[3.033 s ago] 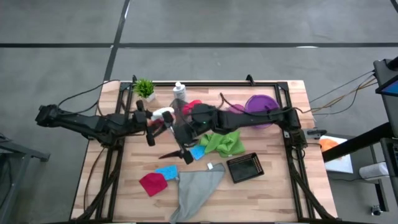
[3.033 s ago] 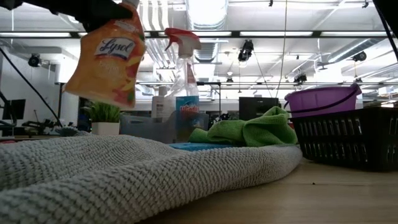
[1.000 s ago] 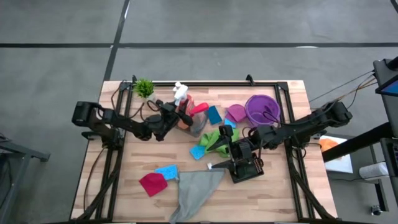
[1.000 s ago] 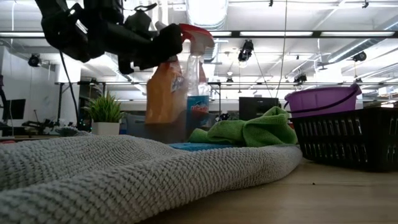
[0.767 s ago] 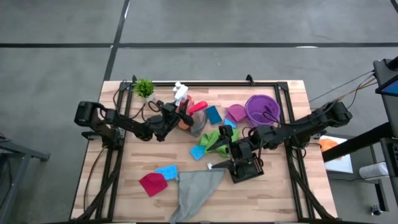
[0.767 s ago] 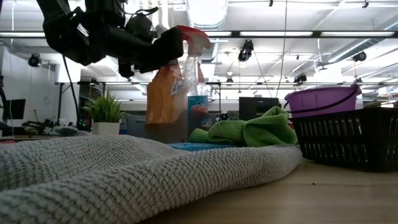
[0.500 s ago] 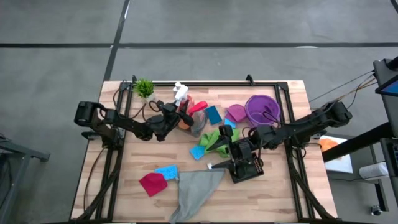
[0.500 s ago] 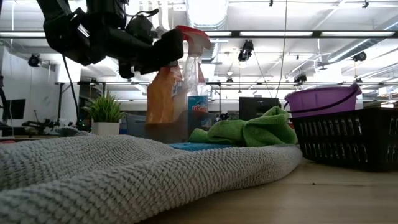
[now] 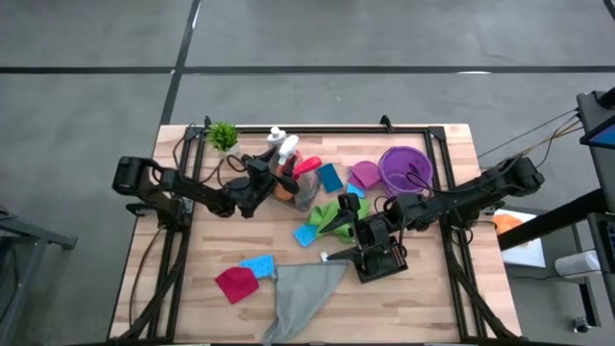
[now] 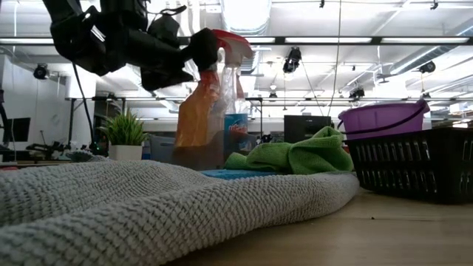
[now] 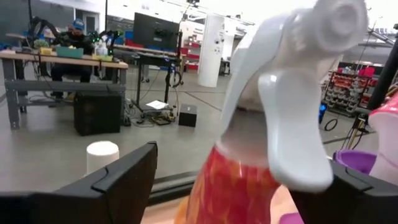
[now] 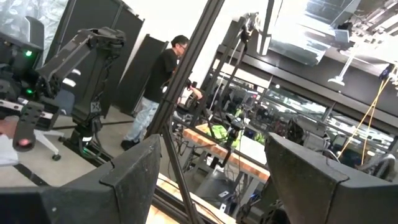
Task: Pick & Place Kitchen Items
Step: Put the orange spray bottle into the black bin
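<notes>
Beside the potted plant (image 9: 224,135), my left gripper (image 9: 261,181) releases the orange-and-white spray bottle (image 10: 196,122), tilted among other bottles. My right gripper (image 9: 368,234) hovers, fingers spread, over the black basket (image 9: 382,262). Cloths and sponges remain scattered; little appears sorted.

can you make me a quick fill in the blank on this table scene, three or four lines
1. The left gripper is at the orange-and-white bottle, whose trigger head is coloured ____.
2. The bowl at the back right of the table is coloured ____.
3. The right gripper is over the black ____.
4. The grey cloth hangs over the table's ____ edge.

Missing words: white; purple; basket; front
</notes>
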